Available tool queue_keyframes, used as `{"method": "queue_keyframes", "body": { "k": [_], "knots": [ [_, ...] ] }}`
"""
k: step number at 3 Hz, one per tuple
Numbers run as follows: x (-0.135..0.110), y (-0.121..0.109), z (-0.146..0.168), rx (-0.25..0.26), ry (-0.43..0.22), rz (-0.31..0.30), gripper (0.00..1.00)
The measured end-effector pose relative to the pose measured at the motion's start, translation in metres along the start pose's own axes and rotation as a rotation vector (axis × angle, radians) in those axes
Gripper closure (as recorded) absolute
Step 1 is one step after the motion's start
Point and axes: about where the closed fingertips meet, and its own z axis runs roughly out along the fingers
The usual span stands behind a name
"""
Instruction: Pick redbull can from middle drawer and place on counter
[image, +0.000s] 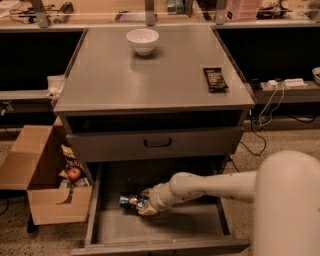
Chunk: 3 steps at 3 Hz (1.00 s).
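The white arm reaches left from the bulky body at the near right, stretched almost level and low. Its gripper sits at the arm's left end, near and just left of centre.

Gripper in matt metal middle drawer, at glossy redbull can.

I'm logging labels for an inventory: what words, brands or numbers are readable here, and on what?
No text here can be read.
Redbull can, lying in the middle drawer right at the gripper: print too blurred to read.
Snack bar on the counter: wrapper print too blurred to read.
Cardboard box: no readable marking.
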Motion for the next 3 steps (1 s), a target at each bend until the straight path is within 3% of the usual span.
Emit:
{"method": "queue_keyframes", "body": {
  "k": [2,3],
  "knots": [
    [-0.085,0.001,-0.141,0.057,-0.233,-0.214,1.00],
    [-0.065,0.006,-0.168,0.088,-0.237,-0.213,1.00]
  ]
}}
